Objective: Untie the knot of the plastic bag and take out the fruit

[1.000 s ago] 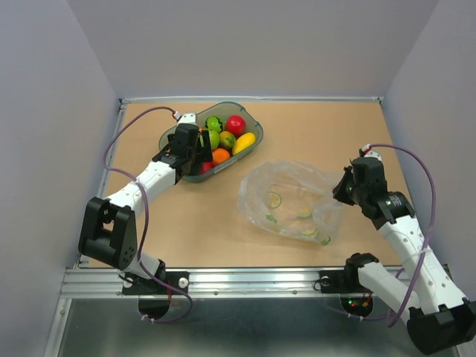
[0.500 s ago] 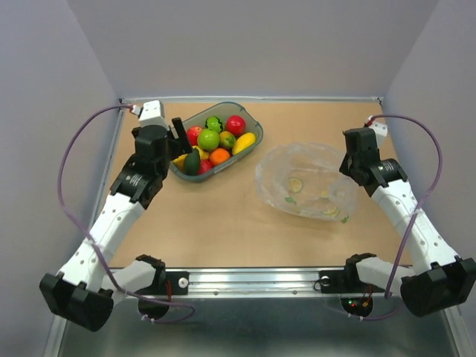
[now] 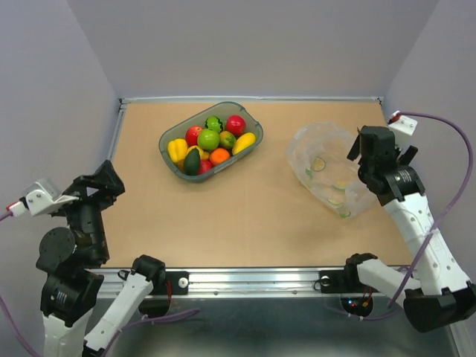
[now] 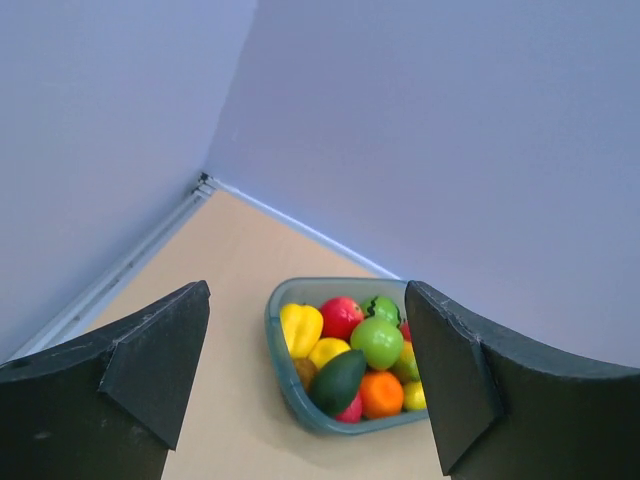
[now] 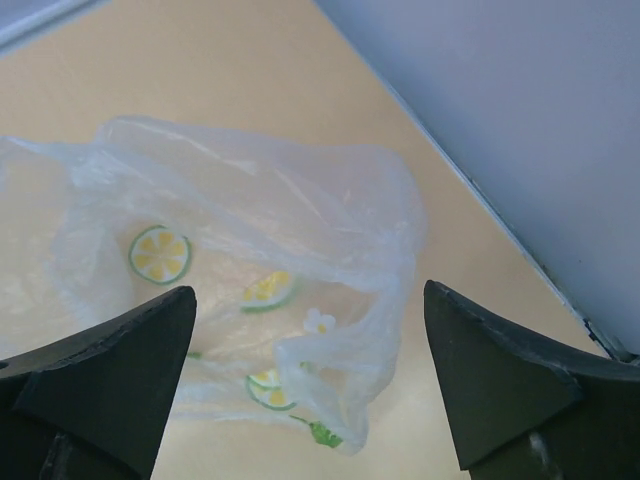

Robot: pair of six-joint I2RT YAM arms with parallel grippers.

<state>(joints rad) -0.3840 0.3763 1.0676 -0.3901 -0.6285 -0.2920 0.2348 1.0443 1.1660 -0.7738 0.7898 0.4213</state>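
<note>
Your left gripper (image 4: 307, 290) and right gripper (image 5: 310, 292) both gape empty; the right hangs over the flimsy plastic bag (image 3: 327, 175), so a finger could snag and drag it

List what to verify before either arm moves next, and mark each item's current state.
1. Left gripper open, holding nothing: ok.
2. Right gripper open, holding nothing: ok.
3. Plastic bag empty of fruit, only its printed marks showing: ok.
4. Yellow pepper, avocado and green apple lying in the tray: ok.
5. Bag's knot undone: cannot tell, since neither a knot nor the bag's mouth shows clearly.
</note>
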